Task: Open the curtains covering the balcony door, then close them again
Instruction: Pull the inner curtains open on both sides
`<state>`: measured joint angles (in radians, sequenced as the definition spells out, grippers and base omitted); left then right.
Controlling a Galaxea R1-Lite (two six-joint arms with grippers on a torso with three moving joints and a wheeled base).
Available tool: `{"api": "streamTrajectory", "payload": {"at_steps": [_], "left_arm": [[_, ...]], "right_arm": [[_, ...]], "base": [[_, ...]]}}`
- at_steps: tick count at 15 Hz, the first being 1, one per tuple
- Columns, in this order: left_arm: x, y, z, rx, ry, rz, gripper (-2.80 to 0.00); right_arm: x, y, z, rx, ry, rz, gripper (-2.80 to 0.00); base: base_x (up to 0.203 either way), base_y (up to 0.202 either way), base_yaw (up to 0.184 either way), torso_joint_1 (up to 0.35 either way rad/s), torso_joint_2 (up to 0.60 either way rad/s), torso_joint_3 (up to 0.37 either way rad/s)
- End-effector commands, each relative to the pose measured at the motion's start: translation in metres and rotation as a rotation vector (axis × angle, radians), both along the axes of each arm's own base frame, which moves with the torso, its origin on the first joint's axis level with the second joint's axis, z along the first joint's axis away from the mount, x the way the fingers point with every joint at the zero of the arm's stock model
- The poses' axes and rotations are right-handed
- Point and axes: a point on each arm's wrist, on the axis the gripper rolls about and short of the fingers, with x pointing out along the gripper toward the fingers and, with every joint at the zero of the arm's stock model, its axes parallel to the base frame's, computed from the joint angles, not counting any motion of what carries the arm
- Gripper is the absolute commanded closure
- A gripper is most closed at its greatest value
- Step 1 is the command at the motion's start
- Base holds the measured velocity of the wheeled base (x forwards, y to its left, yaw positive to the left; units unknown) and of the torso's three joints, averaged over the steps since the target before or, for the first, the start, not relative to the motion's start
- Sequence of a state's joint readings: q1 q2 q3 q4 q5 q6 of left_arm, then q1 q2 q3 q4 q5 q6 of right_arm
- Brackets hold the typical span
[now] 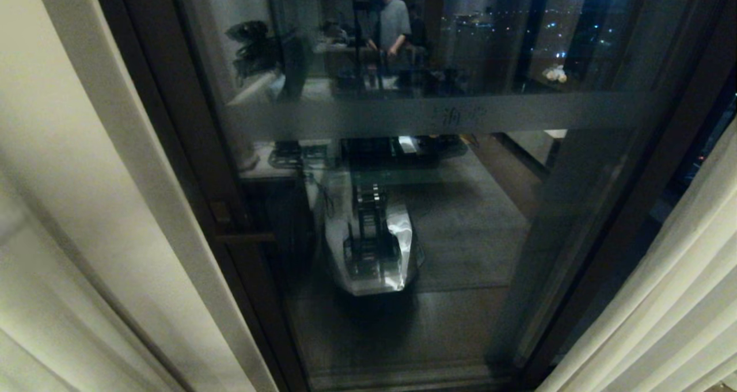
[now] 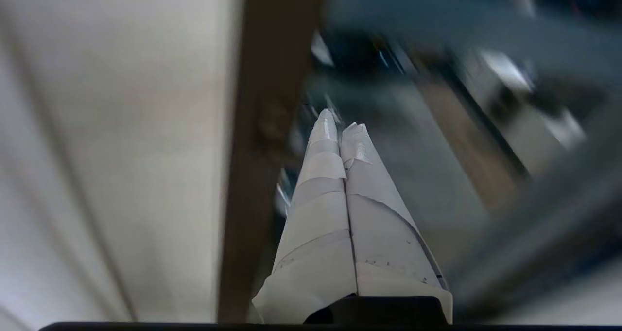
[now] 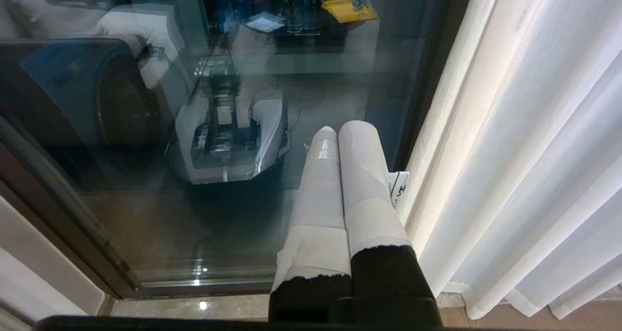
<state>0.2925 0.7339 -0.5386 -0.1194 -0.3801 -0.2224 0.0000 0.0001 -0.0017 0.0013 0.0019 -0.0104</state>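
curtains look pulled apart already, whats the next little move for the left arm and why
Probably reach the left end effector, shut and empty in front of the balcony door, to the left curtain edge and grip it. Both panels hang aside with the glass bare, so closing remains.

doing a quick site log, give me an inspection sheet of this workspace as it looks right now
surface: floor strip at the door's foot, bare.
job's things: curtains, left panel and right panel, drawn aside; balcony door glass uncovered, dark frame.
clutter: nothing seen.
grippers: left claw shut, empty, near the door frame; right claw shut, empty, beside the right panel.
cables: nothing seen.
surroundings: glass reflects the robot and a standing person; night outside.
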Motion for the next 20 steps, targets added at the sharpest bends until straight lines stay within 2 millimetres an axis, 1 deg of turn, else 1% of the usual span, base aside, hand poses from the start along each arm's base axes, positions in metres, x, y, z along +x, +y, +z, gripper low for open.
{"api": "streamTrajectory", "payload": {"at_steps": [1, 2, 4, 6, 8, 9, 11, 13, 15, 20], "left_arm": [[-0.019, -0.010, -0.012, 0.031, 0.015, -0.011, 0.00], [-0.034, -0.012, -0.028, 0.055, 0.021, 0.004, 0.00], [-0.053, -0.012, -0.060, 0.093, 0.034, 0.047, 0.00], [-0.059, -0.012, -0.092, 0.146, 0.037, 0.038, 0.00], [-0.060, -0.012, -0.116, 0.168, -0.017, 0.004, 0.00], [-0.061, -0.011, -0.126, 0.177, -0.048, 0.021, 0.00], [-0.068, -0.010, -0.136, 0.201, -0.053, 0.076, 0.00], [-0.076, -0.010, -0.147, 0.212, -0.041, 0.082, 0.00], [-0.084, -0.010, -0.155, 0.223, -0.067, 0.084, 0.00], [-0.086, -0.010, -0.158, 0.228, -0.080, 0.085, 0.00]], "right_arm": [[0.000, 0.000, 0.000, 0.000, 0.002, 0.000, 0.00], [0.000, 0.000, 0.000, 0.000, 0.002, 0.001, 0.00], [0.000, 0.000, 0.000, 0.000, 0.002, 0.001, 0.00], [0.000, 0.000, 0.000, 0.000, 0.002, 0.001, 0.00], [0.000, 0.000, 0.000, 0.000, 0.002, 0.000, 0.00], [0.000, 0.000, 0.000, 0.000, 0.002, 0.000, 0.00], [0.000, 0.000, 0.000, 0.000, 0.002, 0.000, 0.00], [0.000, 0.000, 0.000, 0.000, 0.002, 0.000, 0.00], [0.000, 0.000, 0.000, 0.000, 0.002, 0.000, 0.00], [0.000, 0.000, 0.000, 0.000, 0.002, 0.000, 0.00]], "base": [[0.000, 0.000, 0.000, 0.000, 0.00, 0.000], [0.000, 0.000, 0.000, 0.000, 0.00, 0.000], [0.000, 0.000, 0.000, 0.000, 0.00, 0.000], [0.000, 0.000, 0.000, 0.000, 0.00, 0.000], [0.000, 0.000, 0.000, 0.000, 0.00, 0.000], [0.000, 0.000, 0.000, 0.000, 0.00, 0.000], [0.000, 0.000, 0.000, 0.000, 0.00, 0.000], [0.000, 0.000, 0.000, 0.000, 0.00, 0.000], [0.000, 0.000, 0.000, 0.000, 0.00, 0.000], [0.000, 0.000, 0.000, 0.000, 0.00, 0.000]]}}
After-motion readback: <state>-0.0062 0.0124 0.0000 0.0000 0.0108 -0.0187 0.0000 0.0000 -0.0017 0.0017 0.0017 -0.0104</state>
